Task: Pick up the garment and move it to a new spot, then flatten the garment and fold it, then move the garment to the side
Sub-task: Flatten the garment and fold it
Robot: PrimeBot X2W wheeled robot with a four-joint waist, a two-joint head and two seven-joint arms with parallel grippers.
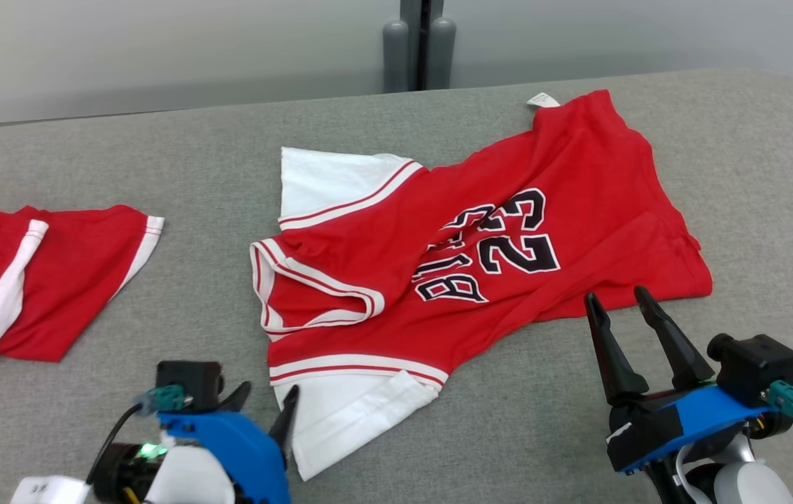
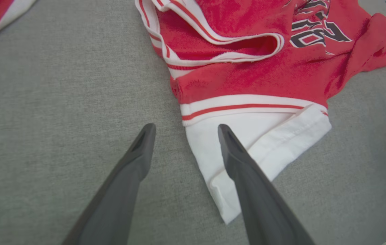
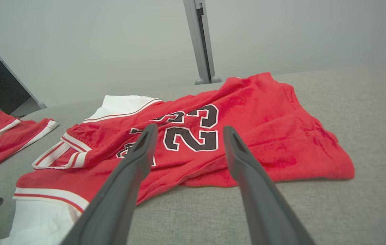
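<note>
The left gripper point(image 1: 269, 404) stands open at the near edge of the garment. Its two dark fingers are spread apart with nothing between them. In the left wrist view this gripper point(image 2: 186, 131) has one finger over the grey cloth and the other over the near white sleeve point(image 2: 264, 143); I cannot tell if it touches the sleeve. The right gripper point(image 1: 616, 297) is open too and holds nothing. Its two fingers point at the near hem of the garment.

The red basketball jersey with white sleeves point(image 1: 508, 210) lies in the middle of the grey fabric-covered table point(image 1: 158, 161), spread out but wrinkled. It lies sideways, with its collar toward the robot's left and its hem toward the right. It has two white sleeves, one on the far side point(image 1: 330, 182) and one on the near side point(image 1: 347, 420). The black number 23 point(image 1: 518, 238) shows two digits, sideways for the head camera. One small white label point(image 1: 543, 100) sticks out at the far corner.

A second red garment with white stripes point(image 1: 53, 280) lies well apart on the left side. Behind the table stand two grey rounded posts point(image 1: 396, 52).
</note>
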